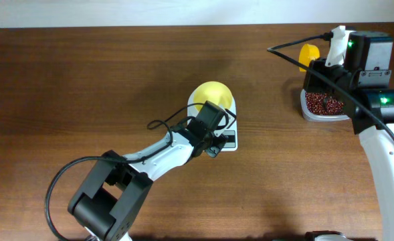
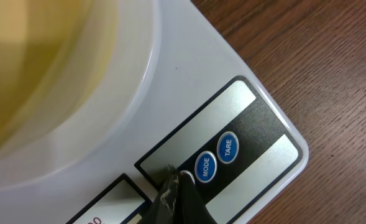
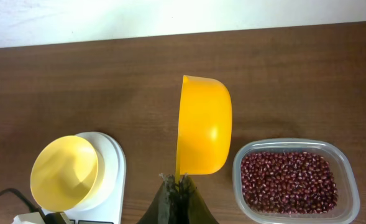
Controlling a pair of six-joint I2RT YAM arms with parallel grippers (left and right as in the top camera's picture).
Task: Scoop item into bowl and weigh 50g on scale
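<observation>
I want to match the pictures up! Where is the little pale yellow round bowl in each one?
Overhead: the small round pale yellow bowl sits mid-picture, its lower edge hidden by the left arm.
Left wrist: a blurry yellow shape filling the upper left.
Right wrist: bottom left, left of the yellow plastic scoop.
Shared landmark: the white square digital scale beneath the bowl in every view.
</observation>
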